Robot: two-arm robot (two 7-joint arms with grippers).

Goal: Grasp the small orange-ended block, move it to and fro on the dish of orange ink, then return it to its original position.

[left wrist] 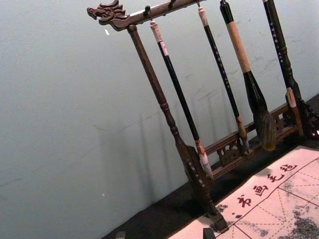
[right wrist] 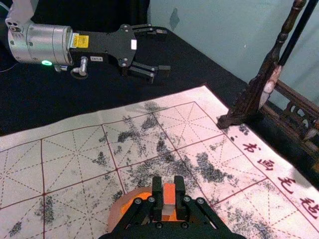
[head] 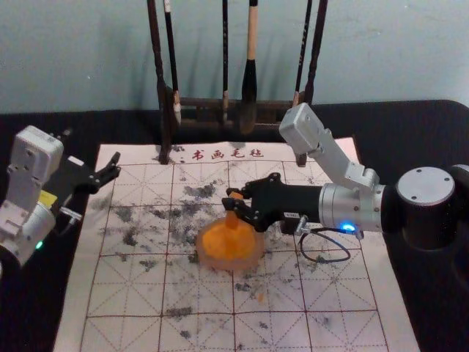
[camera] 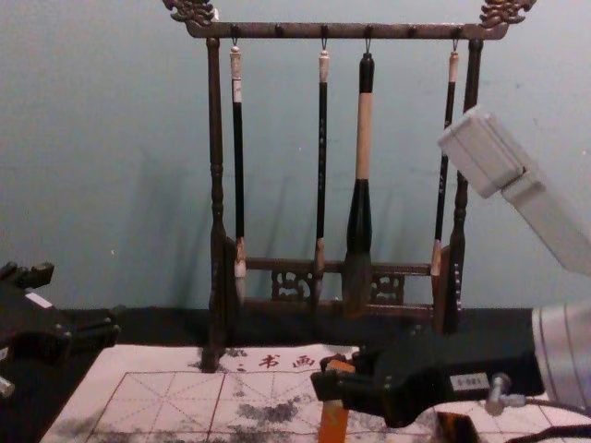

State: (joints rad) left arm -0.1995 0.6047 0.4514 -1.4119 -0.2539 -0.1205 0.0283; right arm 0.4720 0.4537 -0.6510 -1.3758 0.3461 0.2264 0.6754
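Over gridded felt [head: 124, 297], the right gripper [head: 230, 199] clasps the block [head: 232, 220], long axis downward; left gripper [head: 116, 164] gapes near felt's edge.

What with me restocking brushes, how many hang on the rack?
4, along the rack: a thin brush near its left end, another thin brush near the middle, a thick brush just right of that, and a last thin brush near the right end.
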